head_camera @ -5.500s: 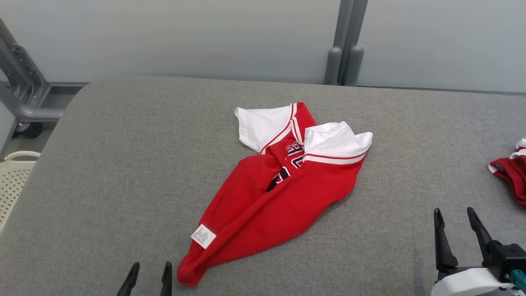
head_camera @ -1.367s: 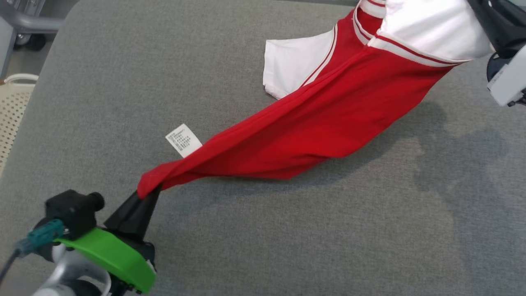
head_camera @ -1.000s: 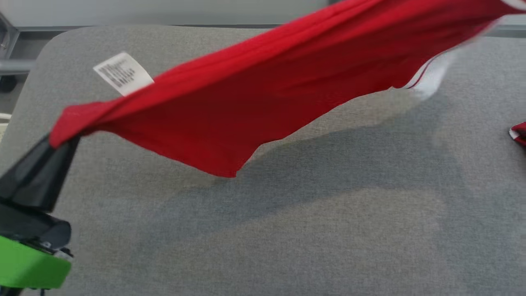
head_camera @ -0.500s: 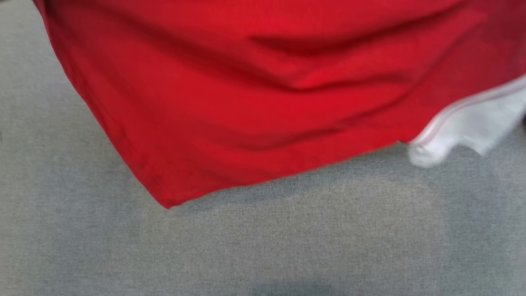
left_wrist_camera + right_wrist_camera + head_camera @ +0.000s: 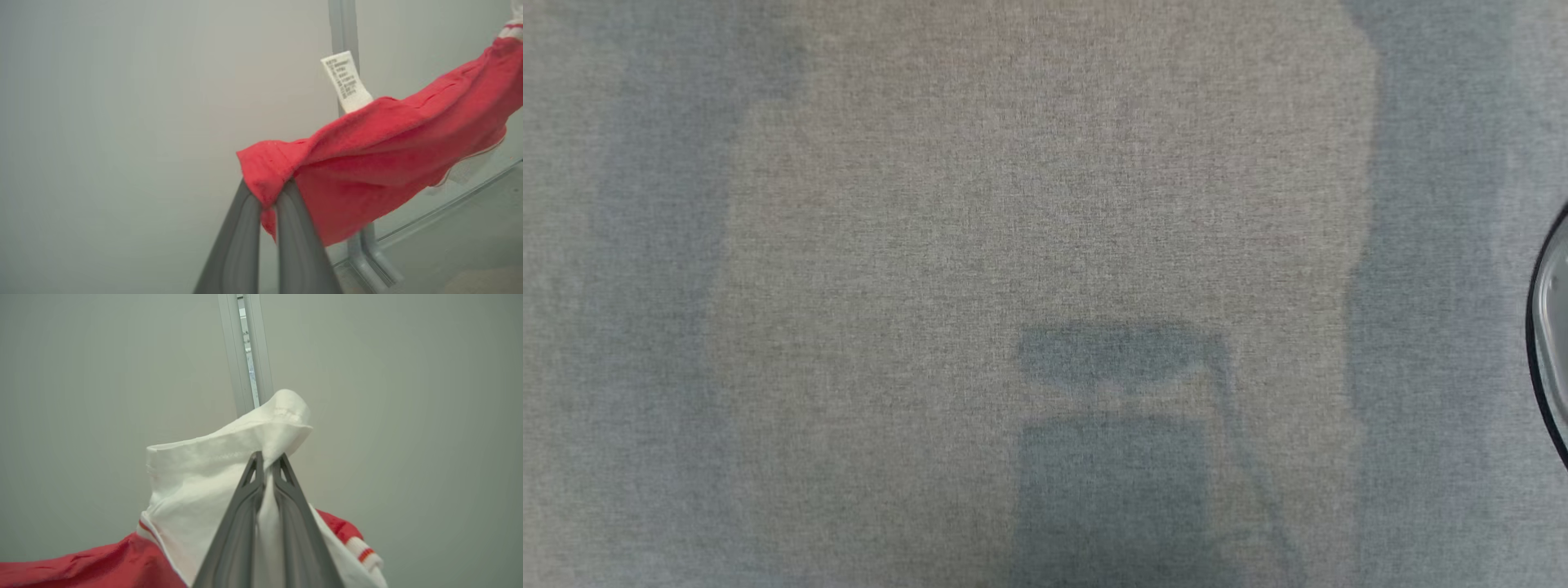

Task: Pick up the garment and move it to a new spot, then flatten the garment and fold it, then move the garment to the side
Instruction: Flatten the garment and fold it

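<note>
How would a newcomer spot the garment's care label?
In the left wrist view, find the grey post on the pale wall. The red garment stretches across it from the left gripper; the care label stands up from its top edge, the one white tab with dark print.

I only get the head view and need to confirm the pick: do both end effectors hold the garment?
Observer: The left end effector is shut on a red corner of the garment.
Operator: And the right?
Observer: The right end effector is shut on its white sleeve.
Operator: Any orientation marker?
Observer: A white care label sticks up near the left grip.
</note>
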### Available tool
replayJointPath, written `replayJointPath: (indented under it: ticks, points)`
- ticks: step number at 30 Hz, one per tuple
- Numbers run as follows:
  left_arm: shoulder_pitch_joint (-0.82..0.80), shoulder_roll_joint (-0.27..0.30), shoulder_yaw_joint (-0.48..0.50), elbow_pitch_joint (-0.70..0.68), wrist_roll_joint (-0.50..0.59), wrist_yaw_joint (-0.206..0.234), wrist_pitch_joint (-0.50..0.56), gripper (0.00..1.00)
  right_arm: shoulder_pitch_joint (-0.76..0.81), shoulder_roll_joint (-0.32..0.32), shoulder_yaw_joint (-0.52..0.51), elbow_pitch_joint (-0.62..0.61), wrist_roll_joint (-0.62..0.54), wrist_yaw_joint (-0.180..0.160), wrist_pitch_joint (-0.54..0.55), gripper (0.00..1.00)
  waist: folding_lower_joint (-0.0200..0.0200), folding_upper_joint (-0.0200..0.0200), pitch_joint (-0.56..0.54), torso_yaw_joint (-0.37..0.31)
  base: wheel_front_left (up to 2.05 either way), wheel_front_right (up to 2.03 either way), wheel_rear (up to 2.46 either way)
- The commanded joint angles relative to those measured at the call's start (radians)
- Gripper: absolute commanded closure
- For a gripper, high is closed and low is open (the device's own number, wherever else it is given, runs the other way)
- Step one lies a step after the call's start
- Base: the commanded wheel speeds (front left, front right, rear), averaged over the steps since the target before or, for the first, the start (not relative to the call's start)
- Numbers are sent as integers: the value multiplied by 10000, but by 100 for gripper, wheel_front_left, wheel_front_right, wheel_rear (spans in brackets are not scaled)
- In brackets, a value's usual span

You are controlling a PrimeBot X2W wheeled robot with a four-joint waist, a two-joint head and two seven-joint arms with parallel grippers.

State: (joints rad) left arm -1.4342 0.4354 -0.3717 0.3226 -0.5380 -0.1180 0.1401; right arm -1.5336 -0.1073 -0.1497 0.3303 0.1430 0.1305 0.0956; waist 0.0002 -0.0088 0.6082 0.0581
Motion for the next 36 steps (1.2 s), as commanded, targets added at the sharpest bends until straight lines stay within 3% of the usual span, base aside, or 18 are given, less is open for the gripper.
replayJointPath:
  ticks: [1,5,9,13,17,22,27,34,36]
  points:
    - [-405,-31,-389,676,328,-74,-690,100,-475,158,34,603,-83,3,-621,100,-2,88,331,-35,0,0,0]
    - [-374,-141,-1156,1827,230,-131,-2112,100,-270,342,609,1584,432,3,-1262,100,-2,88,639,-165,0,0,0]
    - [439,250,-2067,2194,-202,-118,-2964,100,935,241,1257,1567,1237,3,-1592,100,-2,88,658,-295,0,0,0]
    - [1958,843,-2800,2046,-955,-118,-3812,100,3539,-319,2150,738,2446,3,-1968,100,-2,88,468,-486,0,0,0]
    - [4124,1581,-3114,1219,-1378,-114,-4048,100,6404,-812,2223,-236,3513,5,-2211,100,-2,88,-1,-652,0,0,0]
    - [6837,1740,-1731,-460,-1533,100,-4055,100,9315,-1203,1934,-1837,4494,2,-2401,100,-2,88,-693,-665,0,0,0]
    - [9226,1338,-249,-1891,-1417,460,-4057,100,11585,-1335,2085,-3121,4763,0,-2765,100,-2,88,-1280,-738,0,0,0]
    - [11550,268,560,-2592,-903,453,-4052,100,12997,-1433,2547,-2609,4163,0,-3219,100,-2,88,-1599,-918,0,0,0]
    - [11878,-114,677,-2589,-764,384,-4052,100,13061,-1450,2617,-2306,3953,0,-3291,87,-2,88,-1661,-915,0,0,0]
